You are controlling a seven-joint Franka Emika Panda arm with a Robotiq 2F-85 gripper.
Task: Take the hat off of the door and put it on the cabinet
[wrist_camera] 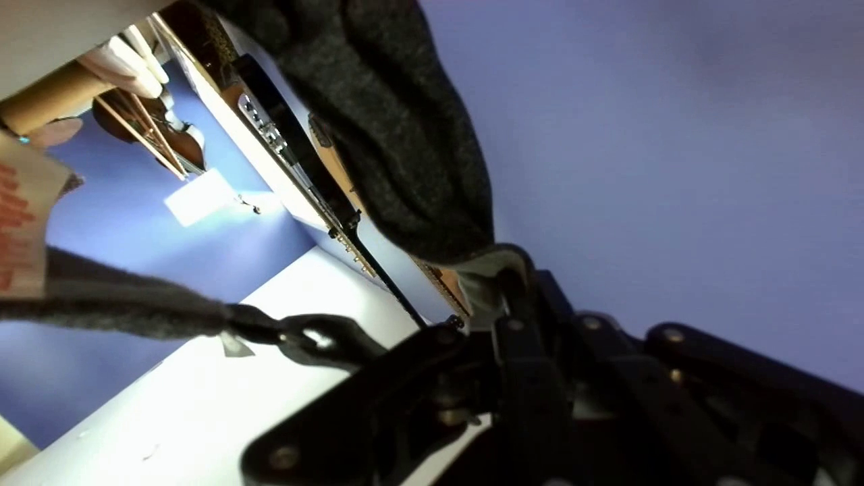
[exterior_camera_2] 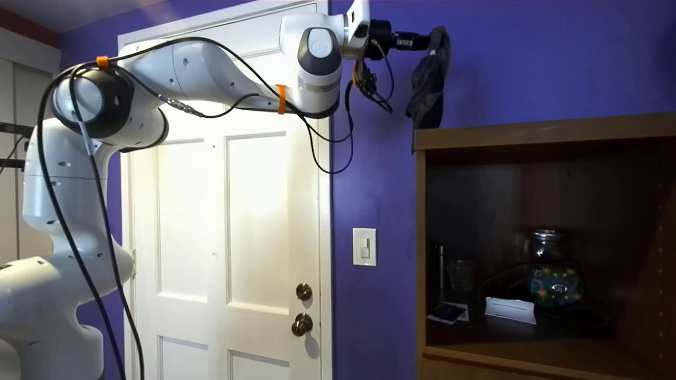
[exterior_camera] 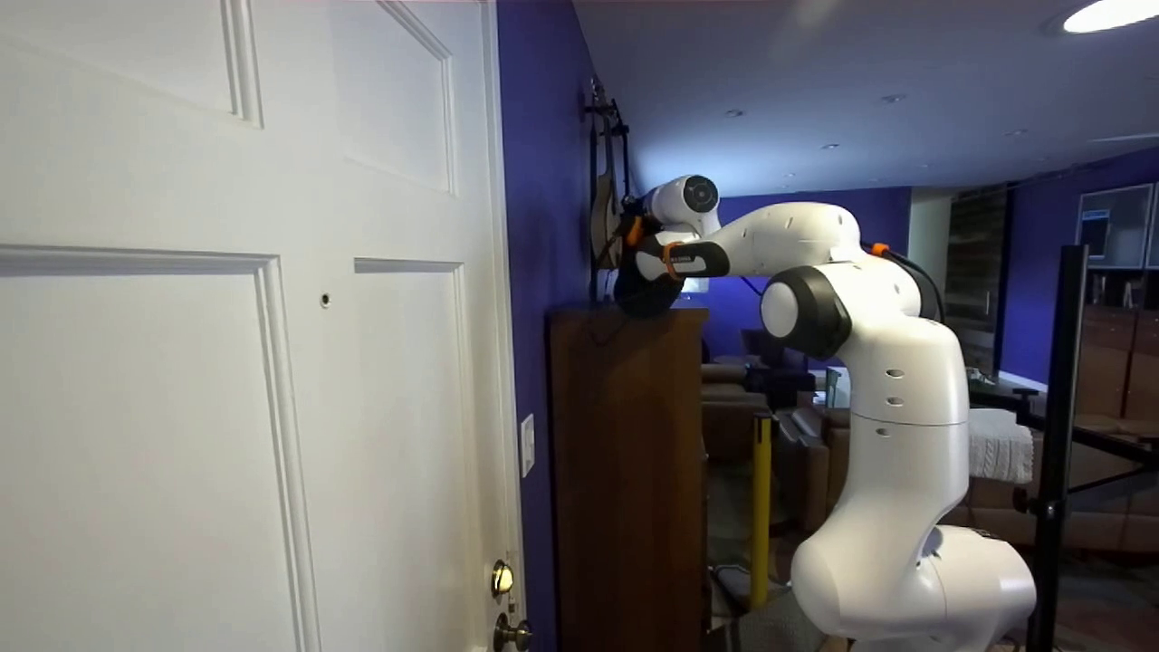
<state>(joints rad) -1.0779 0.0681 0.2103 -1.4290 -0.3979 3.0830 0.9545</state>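
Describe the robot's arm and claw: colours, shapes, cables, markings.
The arm is white and smoothly rounded, with black-ringed joints and pale round caps. Black cables, strapped on with orange ties, run along it. One dark patch bears pale lettering too small to read. The claw is black, built of slim jointed bars.

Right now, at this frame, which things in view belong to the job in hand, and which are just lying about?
Part of the job:
soft blackish fabric hat
black two-fingered gripper, clamped on it
white panelled door
tall brown wooden cabinet

Just lying or standing about:
silver-lidded glass jar
dark green flower-patterned pouch
white folded card
upright yellow post
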